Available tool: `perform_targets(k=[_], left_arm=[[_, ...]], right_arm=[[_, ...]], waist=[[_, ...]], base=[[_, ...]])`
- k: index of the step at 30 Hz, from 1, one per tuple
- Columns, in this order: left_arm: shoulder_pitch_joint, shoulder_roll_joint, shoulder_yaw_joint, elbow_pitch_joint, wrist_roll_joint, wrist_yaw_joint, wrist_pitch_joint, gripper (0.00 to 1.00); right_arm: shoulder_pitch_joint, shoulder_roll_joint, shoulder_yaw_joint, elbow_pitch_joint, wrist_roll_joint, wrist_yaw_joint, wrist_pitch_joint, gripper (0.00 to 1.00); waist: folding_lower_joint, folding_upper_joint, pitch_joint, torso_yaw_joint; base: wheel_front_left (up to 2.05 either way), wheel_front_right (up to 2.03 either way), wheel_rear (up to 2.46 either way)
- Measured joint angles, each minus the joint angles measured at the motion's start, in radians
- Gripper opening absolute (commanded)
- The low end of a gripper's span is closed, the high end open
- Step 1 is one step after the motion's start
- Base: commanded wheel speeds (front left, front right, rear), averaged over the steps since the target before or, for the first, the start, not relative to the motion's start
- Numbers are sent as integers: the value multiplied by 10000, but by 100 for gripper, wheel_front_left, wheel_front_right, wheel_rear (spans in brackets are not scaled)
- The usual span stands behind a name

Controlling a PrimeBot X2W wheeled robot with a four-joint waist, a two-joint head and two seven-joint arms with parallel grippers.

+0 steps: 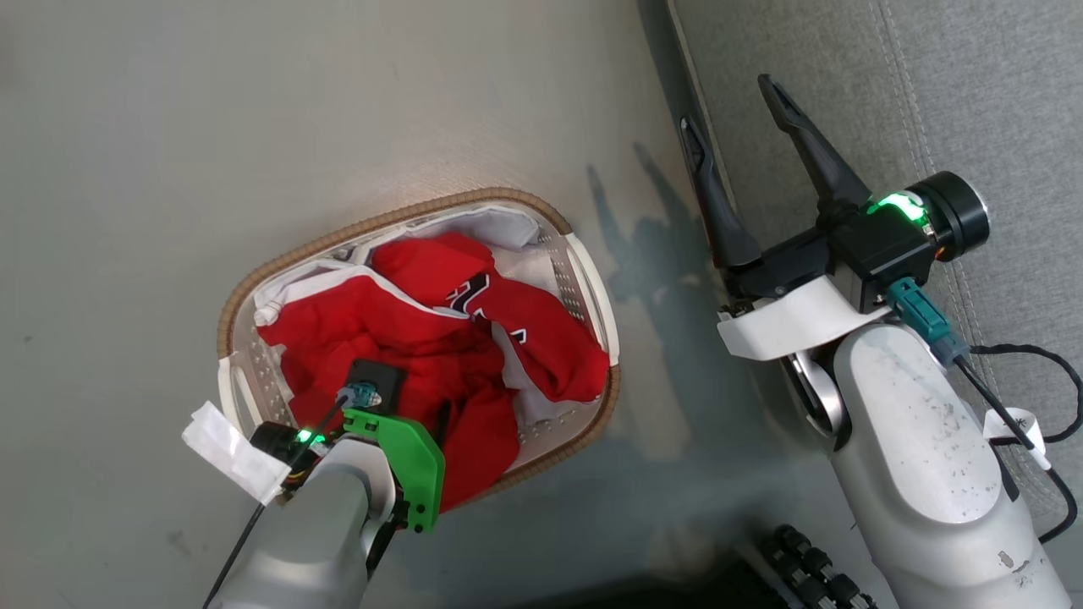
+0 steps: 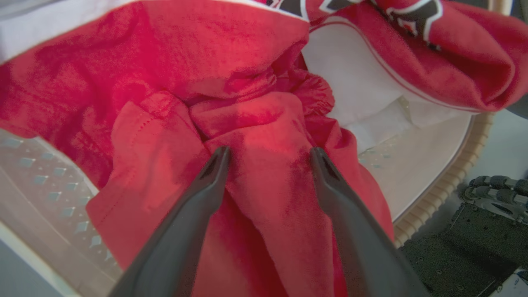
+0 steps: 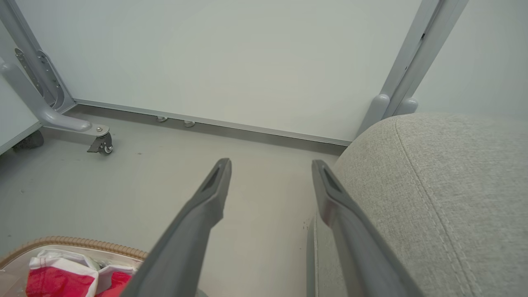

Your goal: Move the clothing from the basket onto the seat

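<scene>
The white perforated basket (image 1: 406, 216) with a brown woven rim stands on the floor, holding the clothing: a plain red garment (image 1: 355, 330) and a red one with white panels and stripes (image 1: 541, 338). My left gripper (image 2: 269, 152) is down inside the basket, open, its two fingers straddling a raised fold of the plain red fabric (image 2: 264, 123). In the head view my left wrist (image 1: 372, 397) covers those fingers. My right gripper (image 1: 728, 101) is open and holds nothing, hovering at the edge of the grey woven seat (image 1: 973, 101), right of the basket.
A grey floor (image 1: 169, 127) surrounds the basket. My dark wheeled base (image 1: 812, 567) sits near the basket's lower right. A black cable (image 1: 1041, 372) loops off my right forearm. A pale wall panel and a metal leg with a caster (image 3: 101, 144) stand beyond the seat (image 3: 453, 185).
</scene>
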Motion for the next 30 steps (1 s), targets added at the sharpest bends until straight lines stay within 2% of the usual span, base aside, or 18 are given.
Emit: perform_targets(k=[6,11,12,13,15,20,25,30], left_arm=[[-507,0,-263,568,-301,0,334,100],[-854,4,-790,865,-136,0,780,100],[-934,6,-945,905,-73,0,869,89],[-990,4,-1170,932,63,0,988,44],[-999,2,-1317,966,59,0,1030,0],[-1000,10,-1434,974,-165,0,573,0],[-979,17,-1824,884,10,0,-598,0],[-691,48,-1914,784,25,0,-1158,0]], right_arm=[[-145,13,23,-132,-13,0,0,100],[-259,35,96,-184,-12,0,0,100],[-278,35,113,-192,-4,0,0,100],[-301,35,128,-198,15,0,0,100],[-327,38,159,-194,81,0,0,100],[-325,40,159,-36,174,0,0,100],[-222,42,123,261,157,0,0,100],[98,48,98,499,153,2,0,100]], waist=[[0,0,487,-144],[0,0,746,-206],[0,0,786,-215],[0,0,819,-223],[0,0,838,-234],[-1,0,625,-208],[-1,0,173,-135],[-1,0,-529,-12]], base=[[0,0,0],[0,0,0],[0,0,0],[0,0,0],[0,0,0],[0,0,0],[0,0,0],[0,0,0]])
